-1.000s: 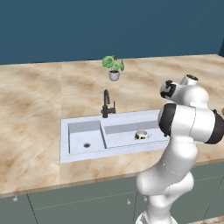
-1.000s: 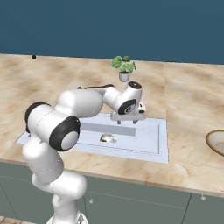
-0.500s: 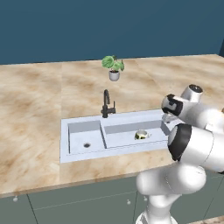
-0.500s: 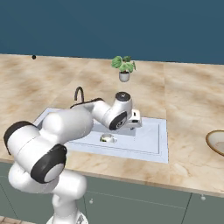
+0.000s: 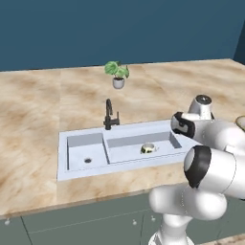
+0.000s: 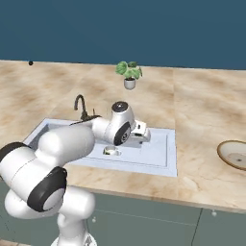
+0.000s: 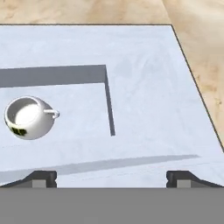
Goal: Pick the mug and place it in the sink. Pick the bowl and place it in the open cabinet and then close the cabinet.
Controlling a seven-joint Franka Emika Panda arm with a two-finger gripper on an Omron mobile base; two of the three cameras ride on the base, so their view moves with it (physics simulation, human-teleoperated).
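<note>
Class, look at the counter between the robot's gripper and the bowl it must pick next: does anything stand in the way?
Nothing visible does. The open gripper is over the sink; the bowl lies to the right on bare counter. The mug sits in the wide basin.

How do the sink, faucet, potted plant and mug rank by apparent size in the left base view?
Largest to smallest:
1. sink
2. faucet and potted plant, which look about alike; the plant stands farther back, so I leave them unranked
3. mug
</note>
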